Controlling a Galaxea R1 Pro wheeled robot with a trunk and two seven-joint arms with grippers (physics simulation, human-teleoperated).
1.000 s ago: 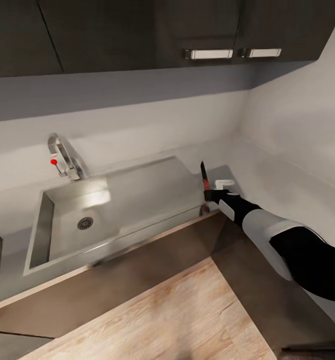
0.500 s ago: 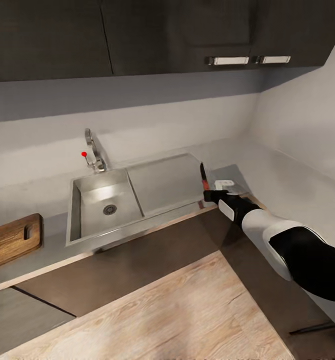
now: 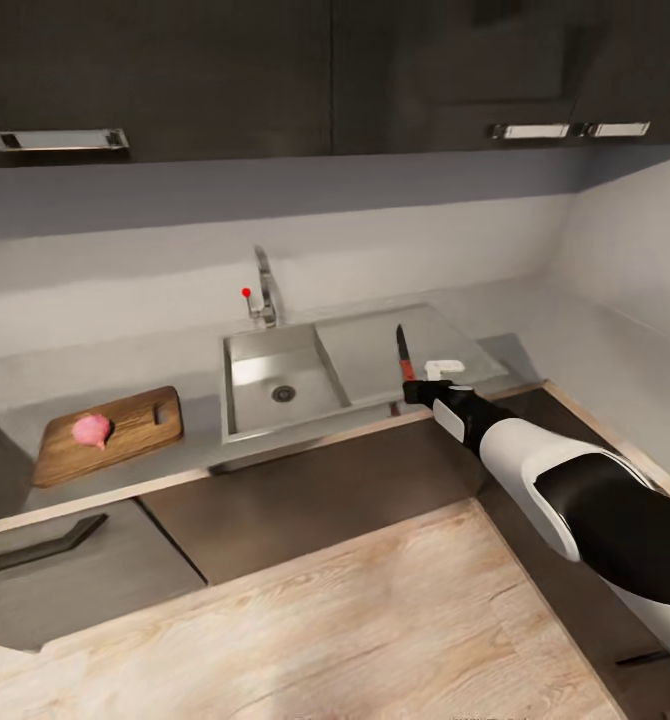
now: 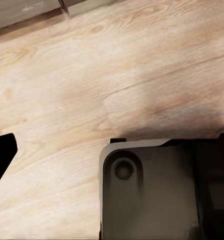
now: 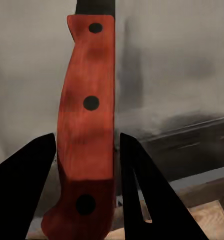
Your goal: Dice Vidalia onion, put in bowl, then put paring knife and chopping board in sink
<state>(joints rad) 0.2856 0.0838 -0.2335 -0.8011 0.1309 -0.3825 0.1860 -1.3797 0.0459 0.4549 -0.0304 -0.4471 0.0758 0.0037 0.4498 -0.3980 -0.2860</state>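
Right now the right gripper (image 3: 415,388) is pinching the paring knife (image 3: 404,355) by its red handle. The knife stands almost straight up, with its dark blade pointing up over the flat drainboard (image 3: 395,340) of the sink (image 3: 275,385). In the right wrist view, the red handle (image 5: 86,135) with three dark dots sits between the two black fingers (image 5: 26,185), and they press it from both sides. The right arm (image 3: 545,480) is white and black and reaches toward the sink from the side away from the chopping board.

The sink is set into the grey countertop (image 3: 575,350). Its deep part has a round drain (image 3: 283,394). A shiny faucet (image 3: 266,290) with a little red knob (image 3: 245,293) stands behind the sink, by the wall.

The brown chopping board (image 3: 110,435) lies flat on the countertop, near the sink, on the basin side. The pink Vidalia onion (image 3: 91,429) sits whole on top of the board. It is well apart from the knife, with the sink between them.

Dark cupboards (image 3: 275,70) hang on the wall above the sink.

The left wrist view shows a pale wooden floor (image 4: 91,75) and a dark grey robot part (image 4: 157,195). A black tip (image 4: 0,157) pokes in at the edge, but I cannot tell if the left gripper is spread or pressed together.
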